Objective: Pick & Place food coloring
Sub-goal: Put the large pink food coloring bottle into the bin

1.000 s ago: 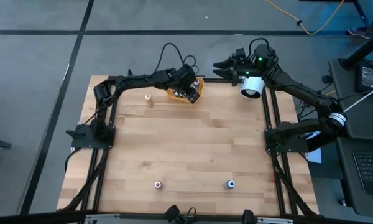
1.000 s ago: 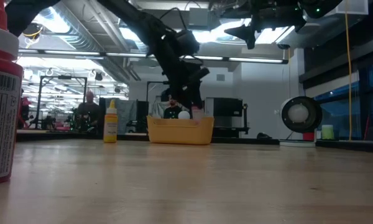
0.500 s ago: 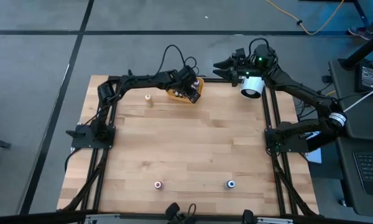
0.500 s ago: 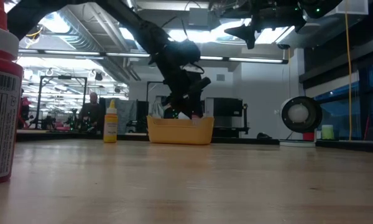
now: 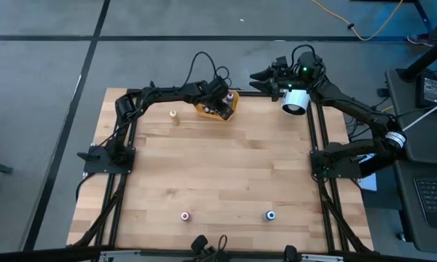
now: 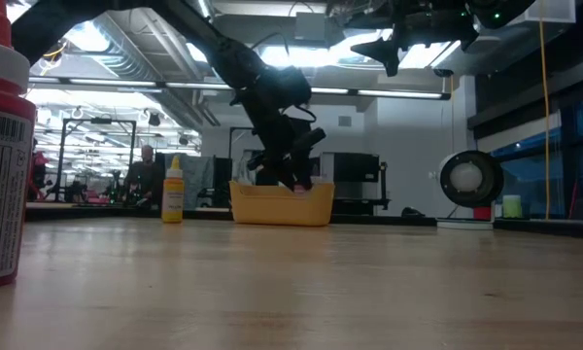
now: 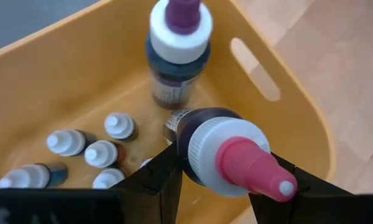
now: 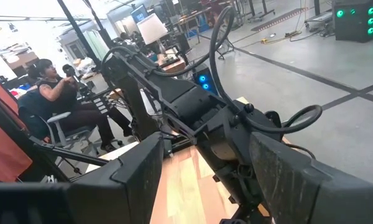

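Fingers of the left gripper (image 7: 227, 180) clamped on a pink-capped food coloring bottle (image 7: 233, 158) over the yellow bin (image 7: 298, 134), several bottles already inside, apparently three left on the desk (image 5: 226, 175); right gripper (image 5: 261, 74) parked open.

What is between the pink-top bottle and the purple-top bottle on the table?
Only bare wood lies between the pink-top bottle and the purple-top bottle; the high view shows it.
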Controlling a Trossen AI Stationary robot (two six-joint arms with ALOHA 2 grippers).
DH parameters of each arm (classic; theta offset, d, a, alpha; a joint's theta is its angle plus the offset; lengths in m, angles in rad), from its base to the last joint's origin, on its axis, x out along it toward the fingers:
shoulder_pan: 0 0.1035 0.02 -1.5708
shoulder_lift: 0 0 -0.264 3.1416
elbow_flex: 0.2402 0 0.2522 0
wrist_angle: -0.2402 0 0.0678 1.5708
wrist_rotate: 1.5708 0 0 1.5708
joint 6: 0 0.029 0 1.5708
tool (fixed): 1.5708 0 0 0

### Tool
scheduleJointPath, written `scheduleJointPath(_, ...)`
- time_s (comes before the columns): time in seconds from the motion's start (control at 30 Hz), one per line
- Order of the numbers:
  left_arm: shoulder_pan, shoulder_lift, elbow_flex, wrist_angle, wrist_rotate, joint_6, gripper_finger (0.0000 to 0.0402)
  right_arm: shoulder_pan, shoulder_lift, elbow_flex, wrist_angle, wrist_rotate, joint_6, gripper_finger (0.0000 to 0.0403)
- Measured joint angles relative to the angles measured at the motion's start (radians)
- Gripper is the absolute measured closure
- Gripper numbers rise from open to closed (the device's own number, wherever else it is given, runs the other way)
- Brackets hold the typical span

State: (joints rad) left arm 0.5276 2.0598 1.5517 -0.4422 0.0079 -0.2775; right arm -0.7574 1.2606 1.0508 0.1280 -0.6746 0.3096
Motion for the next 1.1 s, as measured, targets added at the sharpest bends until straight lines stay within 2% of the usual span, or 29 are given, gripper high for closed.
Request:
scheduleJointPath(0.67, 0.033, 0.0, 0.0, -0.024, -0.003, -0.016, 0.0254, 0.0, 0.0, 0.0, 0.0, 0.0, -0.001, 0.0163)
scheduleJointPath(0.97, 0.039, 0.0, 0.0, -0.025, 0.008, -0.008, 0.0215, 0.0, 0.0, 0.0, 0.0, 0.0, -0.004, 0.0163)
scheduleJointPath(1.1, 0.044, 0.0, 0.0, -0.025, -0.06, -0.008, 0.0202, 0.0, 0.0, 0.0, 0.0, 0.0, -0.004, 0.0163)
